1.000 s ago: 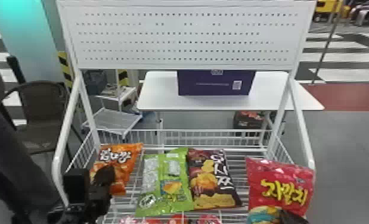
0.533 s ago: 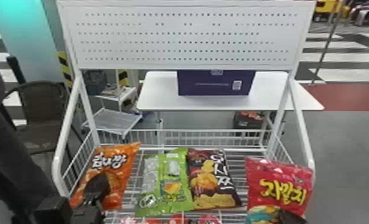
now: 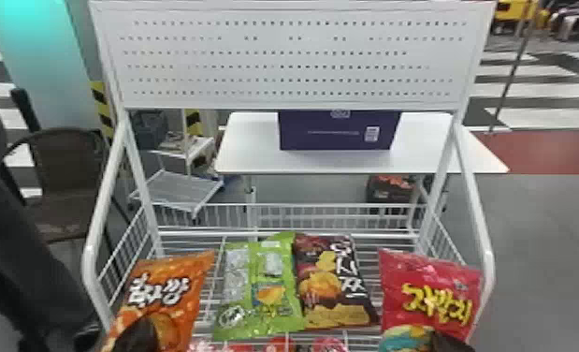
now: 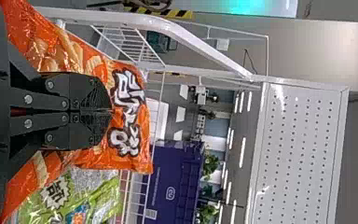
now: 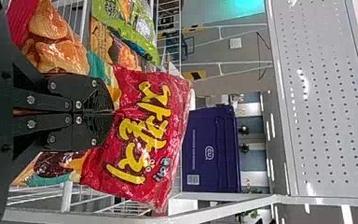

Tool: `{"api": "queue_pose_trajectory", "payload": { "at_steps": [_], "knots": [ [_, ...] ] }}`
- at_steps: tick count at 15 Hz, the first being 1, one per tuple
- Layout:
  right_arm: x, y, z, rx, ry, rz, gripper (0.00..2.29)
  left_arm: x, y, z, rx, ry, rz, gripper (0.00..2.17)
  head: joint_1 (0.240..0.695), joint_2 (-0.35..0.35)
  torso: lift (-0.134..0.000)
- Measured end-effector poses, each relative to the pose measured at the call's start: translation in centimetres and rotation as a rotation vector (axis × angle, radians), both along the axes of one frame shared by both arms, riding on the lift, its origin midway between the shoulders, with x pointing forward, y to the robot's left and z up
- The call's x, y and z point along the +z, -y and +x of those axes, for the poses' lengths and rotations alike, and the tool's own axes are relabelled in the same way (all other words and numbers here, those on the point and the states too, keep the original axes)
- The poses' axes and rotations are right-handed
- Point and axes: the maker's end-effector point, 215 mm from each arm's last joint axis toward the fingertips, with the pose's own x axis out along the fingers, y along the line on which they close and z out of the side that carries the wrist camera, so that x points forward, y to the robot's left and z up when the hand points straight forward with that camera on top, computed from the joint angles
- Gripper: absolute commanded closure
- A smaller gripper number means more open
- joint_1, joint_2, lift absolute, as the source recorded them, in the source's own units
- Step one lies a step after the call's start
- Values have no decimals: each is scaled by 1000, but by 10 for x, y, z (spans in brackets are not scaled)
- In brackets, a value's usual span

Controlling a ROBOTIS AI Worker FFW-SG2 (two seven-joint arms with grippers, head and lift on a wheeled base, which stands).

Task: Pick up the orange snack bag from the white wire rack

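Note:
My left gripper (image 3: 136, 333) is at the lower left of the head view, in front of the orange snack bag (image 3: 162, 285), whose top leans over the left part of the white wire rack (image 3: 87, 262). In the left wrist view the left gripper (image 4: 112, 111) is shut on the orange bag (image 4: 135, 161), foil bunched around its fingertips. At the lower right my right gripper (image 3: 447, 344) stands at the red bag (image 3: 428, 290). The right wrist view has the right gripper (image 5: 113, 112) shut on the red bag (image 5: 168, 140), its foil creased at the tips.
A green bag (image 3: 260, 285) and a dark brown bag (image 3: 335, 281) lie side by side between the grippers. Behind the rack, a purple box (image 3: 339, 131) stands on a white table (image 3: 250, 154). A perforated panel (image 3: 293, 51) rises above the rack.
My left gripper has moved down and toward the robot, and the orange bag has come along, now larger and nearer in the head view. The right gripper and the red bag look almost unchanged.

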Motion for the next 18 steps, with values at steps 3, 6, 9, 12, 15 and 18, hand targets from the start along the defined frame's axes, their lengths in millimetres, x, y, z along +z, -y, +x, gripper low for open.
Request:
{"api": "queue_pose_trajectory", "payload": {
  "at_steps": [3, 6, 9, 12, 15, 18],
  "knots": [
    [0, -1, -1, 1, -1, 3, 2219, 3, 1, -19, -5, 3, 20, 1706, 499, 0, 0],
    [0, -3, -1, 4, -1, 7, 2219, 4, -1, -30, -3, 14, 36, 1703, 499, 0, 0],
    [0, -5, -2, 7, 0, 9, 2219, 8, -6, -36, 2, 25, 40, 1703, 499, 0, 0],
    [0, -5, -3, 10, -2, 8, 2219, 9, -6, -38, 3, 27, 40, 1703, 499, 0, 0],
    [0, -6, -4, 12, -2, 6, 2219, 9, -6, -37, 2, 25, 41, 1703, 499, 0, 0],
    [1, -6, -4, 14, -1, 5, 2219, 10, -5, -37, 1, 27, 40, 1703, 499, 0, 0]
  ]
}}
